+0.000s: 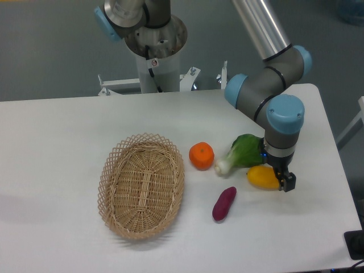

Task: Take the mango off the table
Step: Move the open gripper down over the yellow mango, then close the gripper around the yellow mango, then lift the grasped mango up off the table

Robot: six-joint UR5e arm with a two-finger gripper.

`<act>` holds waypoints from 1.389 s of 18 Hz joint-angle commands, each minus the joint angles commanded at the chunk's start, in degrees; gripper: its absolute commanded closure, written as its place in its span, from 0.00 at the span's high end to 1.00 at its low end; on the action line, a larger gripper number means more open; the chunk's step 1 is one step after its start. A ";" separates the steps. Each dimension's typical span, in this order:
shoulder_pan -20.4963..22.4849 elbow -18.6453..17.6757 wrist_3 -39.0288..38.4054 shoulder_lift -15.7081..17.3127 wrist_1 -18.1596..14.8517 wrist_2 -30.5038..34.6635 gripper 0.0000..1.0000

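The mango (262, 177) is a smooth yellow-orange oval lying on the white table (68, 142), right of centre. My gripper (282, 178) points straight down at the mango's right end. One black finger (288, 182) stands at the near right side of the fruit and covers its tip. The other finger is hidden behind the mango and the wrist. I cannot see whether the fingers press on the fruit. The mango looks to be resting on the table.
A green leafy vegetable with a white stem (242, 152) lies just behind the mango, touching the wrist's left side. A round orange tangerine (201, 156), a purple sweet potato (224, 203) and an oval wicker basket (142, 185) lie to the left. The table's right edge is close.
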 joint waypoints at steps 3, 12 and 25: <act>-0.44 0.17 -0.09 -0.44 0.09 0.00 1.00; -0.44 0.26 -0.53 -0.35 0.79 0.00 0.49; 0.00 7.63 -11.50 3.95 -6.47 -9.92 0.45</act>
